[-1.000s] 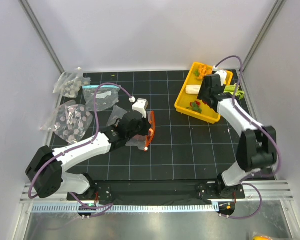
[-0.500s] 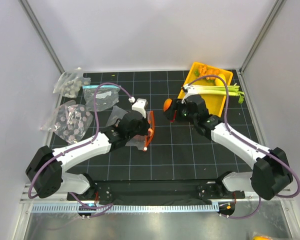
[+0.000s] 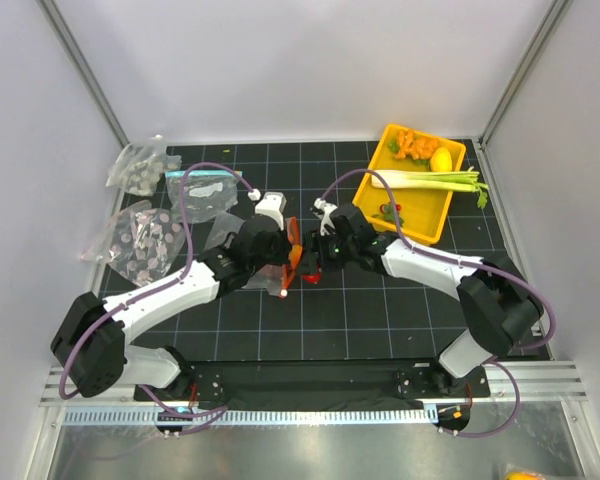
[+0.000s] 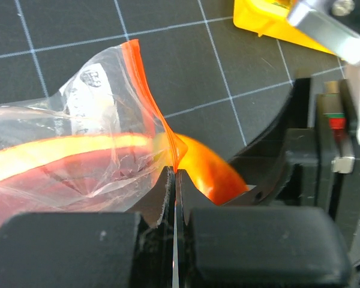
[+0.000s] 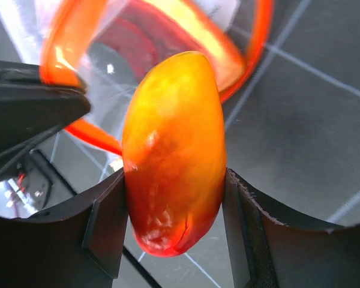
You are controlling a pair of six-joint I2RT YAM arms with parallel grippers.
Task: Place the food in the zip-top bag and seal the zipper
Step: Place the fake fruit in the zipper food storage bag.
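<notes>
right wrist view: orange food piece (image 5: 174, 150) at the mouth of the zip-top bag (image 4: 78, 138), not in yet

i have the right gripper (image 5: 175, 204) clamped on the orange food piece, one finger on each flank, with its tip pointing into the bag's open mouth. the piece sits just in front of the ring that the zipper (image 4: 145, 84) makes, and i judge it has not passed through. on the other side my left gripper (image 4: 174, 180) is clenched on the zipper's edge, holding that lip up off the black mat (image 3: 360, 310) so the mouth gapes toward the piece. from above, the two grippers meet near the middle of the mat, almost touching.

through the film i see something dark red inside the bag. i cannot tell whether it is food already loaded or only the strip's colour mirrored in the plastic.

by my reckoning the task is early to midway: the bag is held open and one piece is about to go in. what is left is to let this piece go inside and fetch the rest from the yellow tray (image 3: 372, 172), where a long green stalk (image 3: 430, 180), a yellow piece (image 3: 441, 160) and carrot pieces (image 3: 412, 142) lie. after that the zipper has to be pressed shut along its length. no sealing has begun.
</notes>
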